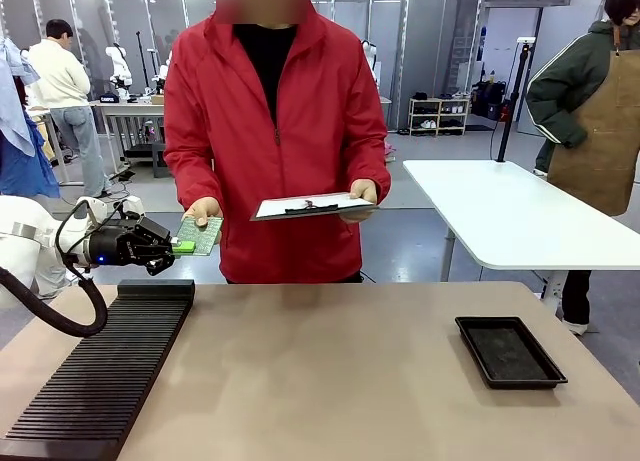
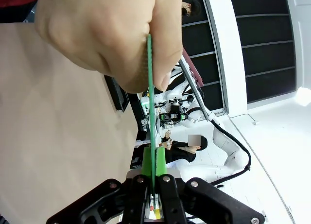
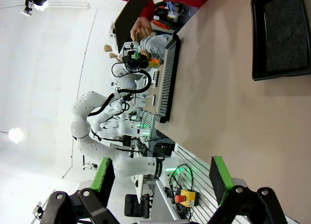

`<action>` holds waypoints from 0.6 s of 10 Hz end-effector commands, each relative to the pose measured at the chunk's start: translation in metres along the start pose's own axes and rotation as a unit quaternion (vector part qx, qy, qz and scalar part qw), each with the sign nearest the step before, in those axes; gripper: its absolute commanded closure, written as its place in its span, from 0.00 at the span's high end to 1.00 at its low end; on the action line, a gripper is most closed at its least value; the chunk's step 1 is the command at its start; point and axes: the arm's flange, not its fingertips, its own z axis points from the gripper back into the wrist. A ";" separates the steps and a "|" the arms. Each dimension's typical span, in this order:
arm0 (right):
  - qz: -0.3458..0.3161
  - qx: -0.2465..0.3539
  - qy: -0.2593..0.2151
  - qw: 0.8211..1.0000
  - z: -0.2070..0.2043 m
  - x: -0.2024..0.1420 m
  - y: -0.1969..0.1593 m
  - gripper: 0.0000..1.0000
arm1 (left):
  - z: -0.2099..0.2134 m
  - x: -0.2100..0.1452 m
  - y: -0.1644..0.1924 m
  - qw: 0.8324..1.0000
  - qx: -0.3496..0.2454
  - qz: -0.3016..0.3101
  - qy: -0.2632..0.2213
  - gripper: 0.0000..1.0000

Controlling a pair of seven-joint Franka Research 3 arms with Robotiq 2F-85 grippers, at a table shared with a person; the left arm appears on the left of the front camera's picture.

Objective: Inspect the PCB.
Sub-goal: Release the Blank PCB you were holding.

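By the black rack (image 1: 100, 371), the left gripper (image 1: 183, 247) clamps the PCB (image 1: 203, 234) a person's hand (image 1: 203, 213) also holds; the right gripper (image 3: 161, 171) gapes.

Table: tan matte top (image 1: 330, 381), spanning the front view.
Left side: long black ribbed rack (image 1: 105, 371), lying flat and running from the near edge toward the far edge.
Right side: shallow black rectangular tray (image 1: 510, 352), flat on the top, well apart from the rack.
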 end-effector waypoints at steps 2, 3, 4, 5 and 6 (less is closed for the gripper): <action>0.001 0.005 -0.002 1.000 0.000 -0.001 0.001 1.00 | 0.000 -0.001 0.000 1.000 0.001 0.001 0.001 0.03; 0.001 0.005 -0.002 1.000 0.000 -0.001 0.001 1.00 | 0.000 -0.001 0.000 1.000 0.001 0.001 0.001 0.03; 0.001 0.005 -0.002 1.000 0.000 -0.001 0.001 1.00 | 0.000 -0.001 0.000 1.000 0.001 0.001 0.001 0.03; 0.001 0.005 -0.002 1.000 0.000 -0.001 0.001 1.00 | 0.000 0.000 0.000 1.000 0.000 0.000 0.000 0.18; 0.001 0.005 -0.002 1.000 0.000 -0.001 0.001 1.00 | 0.000 0.000 0.000 1.000 -0.006 -0.001 0.007 0.26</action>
